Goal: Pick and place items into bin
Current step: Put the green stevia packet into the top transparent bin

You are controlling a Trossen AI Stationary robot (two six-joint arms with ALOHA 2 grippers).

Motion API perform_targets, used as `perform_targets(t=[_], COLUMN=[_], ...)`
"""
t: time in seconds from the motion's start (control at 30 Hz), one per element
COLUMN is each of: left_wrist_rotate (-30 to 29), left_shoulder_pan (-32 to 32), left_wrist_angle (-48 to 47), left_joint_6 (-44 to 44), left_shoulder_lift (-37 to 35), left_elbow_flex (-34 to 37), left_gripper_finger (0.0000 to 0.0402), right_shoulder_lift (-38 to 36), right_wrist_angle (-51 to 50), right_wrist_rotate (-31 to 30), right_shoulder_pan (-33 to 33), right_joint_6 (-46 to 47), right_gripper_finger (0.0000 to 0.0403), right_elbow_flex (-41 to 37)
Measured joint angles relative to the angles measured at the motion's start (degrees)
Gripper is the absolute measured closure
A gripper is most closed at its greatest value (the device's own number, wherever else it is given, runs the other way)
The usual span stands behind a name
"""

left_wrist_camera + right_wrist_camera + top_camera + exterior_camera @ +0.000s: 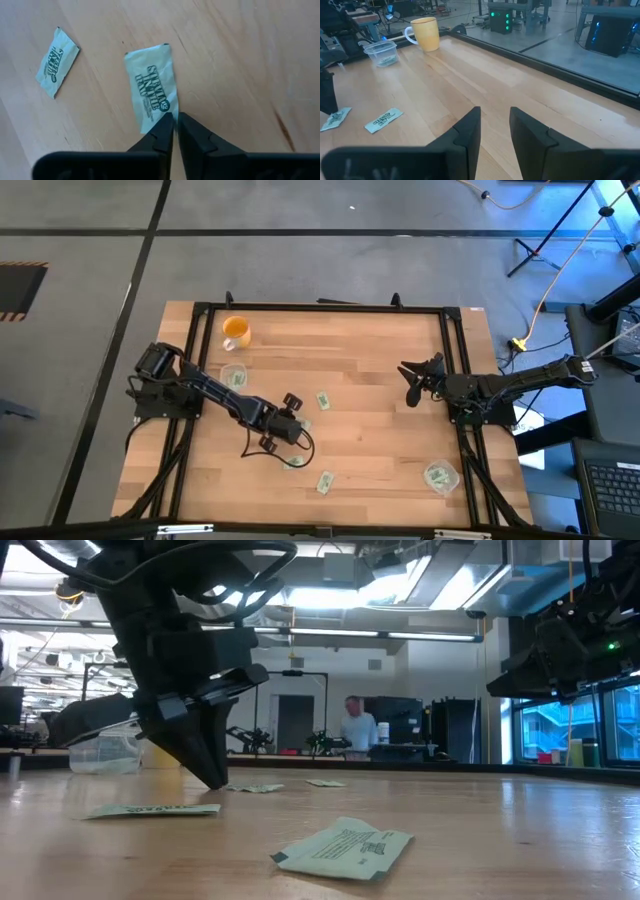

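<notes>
Packets lie scattered on the wooden counter (380, 395). At the left stand an orange cup (236, 331) and a clear tub (233, 374). The left gripper (175, 119) is down at mid-counter, jaws almost closed, tips at the edge of one packet (152, 91), gripping nothing. The right gripper (495, 116) waits at the right edge, jaws apart, empty.
</notes>
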State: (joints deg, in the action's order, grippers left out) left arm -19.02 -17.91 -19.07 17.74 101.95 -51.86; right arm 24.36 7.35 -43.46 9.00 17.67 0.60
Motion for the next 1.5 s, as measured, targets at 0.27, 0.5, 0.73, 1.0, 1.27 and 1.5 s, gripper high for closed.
perform_targets(t=[0.27, 0.5, 0.73, 1.0, 1.27, 1.5], left_wrist_rotate=[-0.9, -0.4, -1.3, -6.8, -11.8, -12.0], left_shoulder_pan=[-0.4, -0.3, -0.1, 0.1, 0.1, 0.1], left_wrist_angle=[0.2, -1.0, -6.4, -23.4, -49.8, -56.3], left_joint_6=[-2.9, -8.3, -16.5, -29.6, -52.0, -62.9], left_shoulder_lift=[-0.5, -5.9, -15.7, -28.5, -35.6, -37.0], left_elbow_flex=[0.1, 0.3, 0.2, 0.2, 0.1, 1.9], left_gripper_finger=[0.0399, 0.0399, 0.0399, 0.0400, 0.0400, 0.0400], right_shoulder_lift=[0.0, 0.0, 0.0, 0.0, 0.0, 0.0], right_wrist_angle=[0.0, 0.0, -0.2, -0.3, -0.4, -0.5], right_wrist_rotate=[0.0, 0.0, 0.0, 0.0, 0.0, 0.0], right_shoulder_pan=[0.0, 0.0, 0.0, 0.0, 0.0, 0.0], right_joint_6=[0.0, 0.0, 0.0, 0.0, 0.0, 0.0], right_gripper_finger=[0.0297, 0.0297, 0.0297, 0.0297, 0.0297, 0.0297], right_elbow_flex=[0.0, 0.0, 0.0, 0.0, 0.0, 0.0])
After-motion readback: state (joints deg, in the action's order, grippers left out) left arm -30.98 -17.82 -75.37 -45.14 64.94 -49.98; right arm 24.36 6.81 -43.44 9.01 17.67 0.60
